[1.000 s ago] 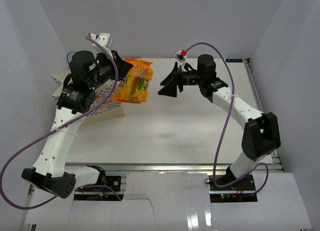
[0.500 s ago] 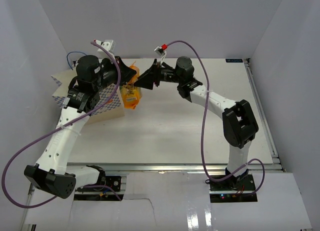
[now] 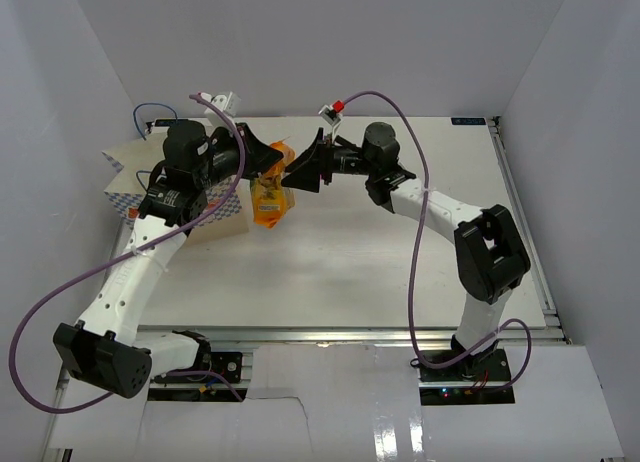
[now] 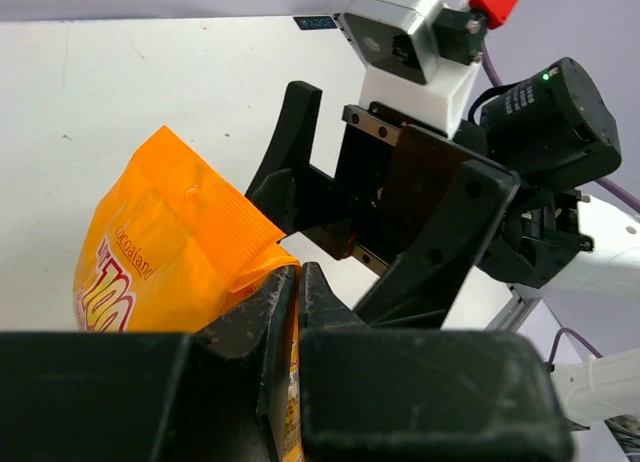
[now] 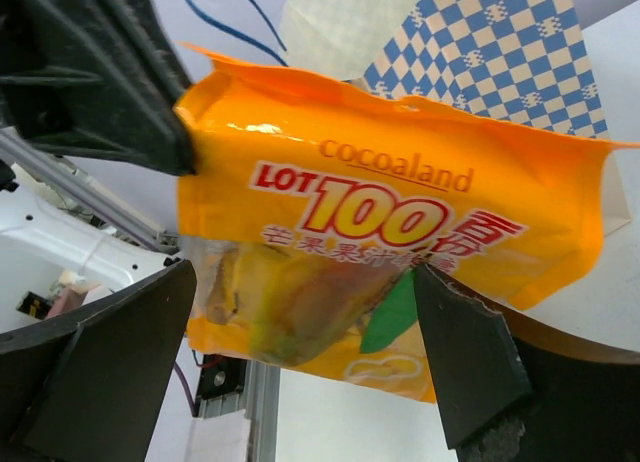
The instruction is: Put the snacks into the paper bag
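Note:
The orange pouch [image 3: 268, 197] hangs above the table, pinched at its top edge by my left gripper [image 3: 262, 160], which is shut on it. In the left wrist view the shut jaws [image 4: 298, 274] grip the pouch [image 4: 150, 262]. My right gripper [image 3: 300, 172] is open and faces the pouch from the right. In the right wrist view its fingers [image 5: 305, 282] stand either side of the pouch's lower half [image 5: 400, 232]; I cannot tell if they touch it. The checkered paper bag [image 3: 125, 182] sits at far left behind my left arm and also shows in the right wrist view [image 5: 500, 52]. The other snacks are out of view.
The bag's blue cord handle [image 3: 150, 112] sticks up by the left wall. White walls close in the table on the left, back and right. The two grippers are nose to nose over the table's back left part.
My right arm has swung left, from mid-table to the pouch. My left gripper has shifted a little right with the pouch, which has turned from flat-on to hanging narrow.

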`<state>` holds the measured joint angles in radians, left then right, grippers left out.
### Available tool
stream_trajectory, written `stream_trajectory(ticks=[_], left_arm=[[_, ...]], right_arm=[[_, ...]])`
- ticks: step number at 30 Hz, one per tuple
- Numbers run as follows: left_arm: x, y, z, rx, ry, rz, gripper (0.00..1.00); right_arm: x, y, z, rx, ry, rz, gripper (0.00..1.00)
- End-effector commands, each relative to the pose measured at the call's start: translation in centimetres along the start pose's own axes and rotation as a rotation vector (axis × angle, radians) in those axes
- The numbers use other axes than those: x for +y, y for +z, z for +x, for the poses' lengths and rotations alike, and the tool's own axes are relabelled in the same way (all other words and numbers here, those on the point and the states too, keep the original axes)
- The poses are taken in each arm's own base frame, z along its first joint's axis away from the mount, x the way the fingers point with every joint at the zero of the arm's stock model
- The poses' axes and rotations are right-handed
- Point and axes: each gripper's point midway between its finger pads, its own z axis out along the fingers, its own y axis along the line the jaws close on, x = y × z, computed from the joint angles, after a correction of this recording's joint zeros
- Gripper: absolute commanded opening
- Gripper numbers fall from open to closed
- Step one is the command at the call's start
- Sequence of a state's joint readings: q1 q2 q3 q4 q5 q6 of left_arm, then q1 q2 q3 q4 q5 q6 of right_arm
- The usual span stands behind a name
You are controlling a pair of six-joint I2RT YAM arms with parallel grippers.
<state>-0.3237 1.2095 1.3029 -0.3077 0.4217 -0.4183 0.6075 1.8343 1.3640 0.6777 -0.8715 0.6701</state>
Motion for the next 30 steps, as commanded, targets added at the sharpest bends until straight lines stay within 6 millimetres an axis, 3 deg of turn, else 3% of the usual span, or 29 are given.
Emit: stream_trajectory(ticks=[1,8,11,13,18,26,29,30], left_arm=[[-3.8,-0.9,-3.2,-0.115,0.027,0.149,0.0],[-3.6,0.0,-2.0,-0.095,-0.01,0.183,0.0],[-3.5,0.3,-1.3,-0.08,-0.027,0.194,0.0],[-3.3,0.4,-0.8,-0.074,-0.038,0.194,0.0],[-2.9,0.9,0.3,-0.063,-0.069,0.203,0.0],[-3.4,1.9,0.9,-0.056,-0.076,0.237,0.0],[-3.6,2.1,1.1,-0.05,-0.076,0.246,0.0],[-3.6,2.1,1.1,-0.05,-0.076,0.246,0.0]], right_arm=[[4.4,-0.7,-2.0,-0.029,-0.12,-0.082,0.95],[4.5,-1.7,0.0,0.018,-0.078,-0.071,0.96],[3.3,-1.9,0.3,0.015,-0.054,0.014,0.98],[0.5,-2.2,0.8,0.029,0.023,0.189,0.98],[-1.3,-2.1,-0.8,0.005,0.052,0.363,0.97],[-4.1,-1.4,0.1,0.003,0.036,0.628,1.0],[-4.5,-0.6,0.8,0.017,-0.026,0.657,0.88],[-4.6,-0.6,0.7,0.018,-0.046,0.661,0.76]])
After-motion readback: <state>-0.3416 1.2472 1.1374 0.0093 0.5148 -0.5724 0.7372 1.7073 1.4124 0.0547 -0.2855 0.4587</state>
